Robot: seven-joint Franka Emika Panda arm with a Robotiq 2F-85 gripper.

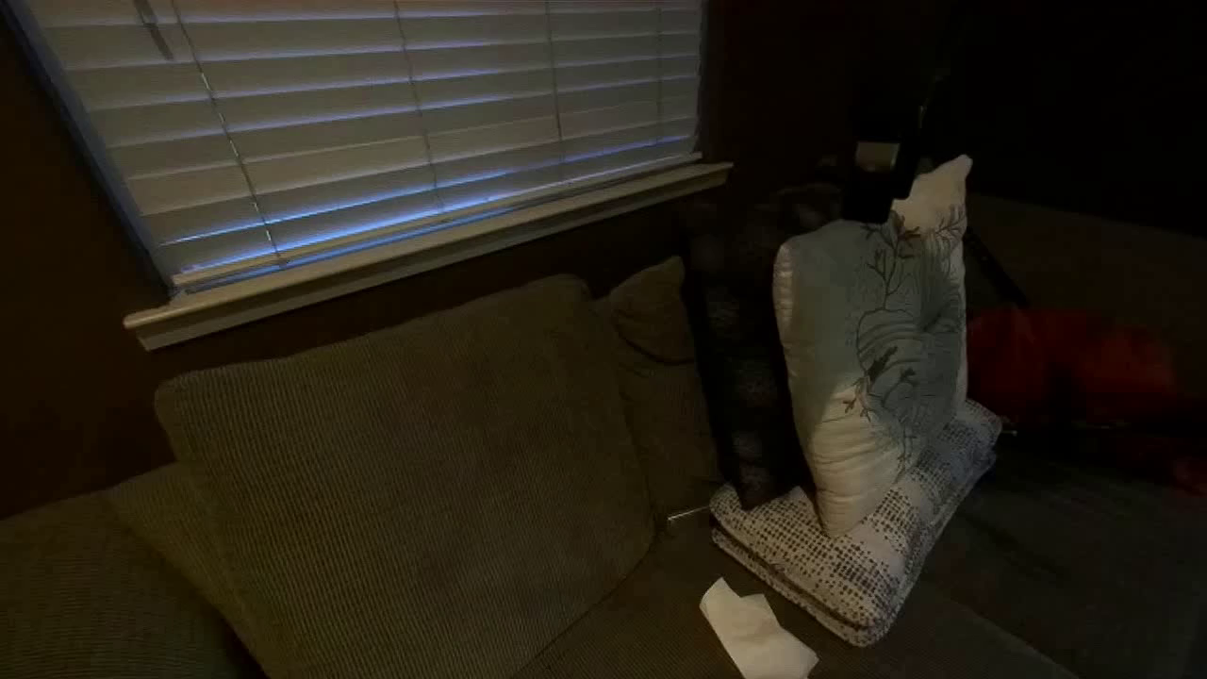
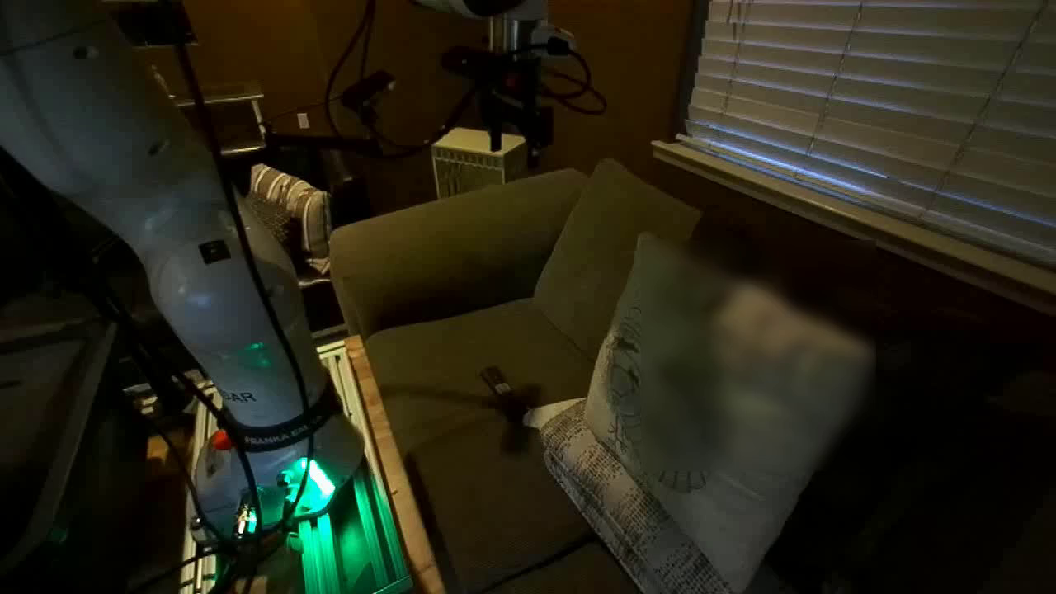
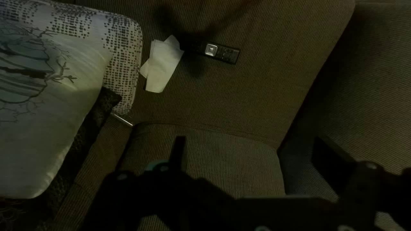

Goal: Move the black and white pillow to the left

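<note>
Clearly, the gripper [image 3: 250,147] is seen with fingers spread, well apart from the dotted pillow [image 1: 872,561]; the lit base [image 2: 276,462] is shown in an exterior view alone

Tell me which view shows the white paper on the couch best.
The wrist view: there the white paper lies well inside the frame, with nothing in front of it. In an exterior view the paper runs off the picture's bottom edge; in an exterior view only a sliver of the paper shows, the rest hidden.
</note>
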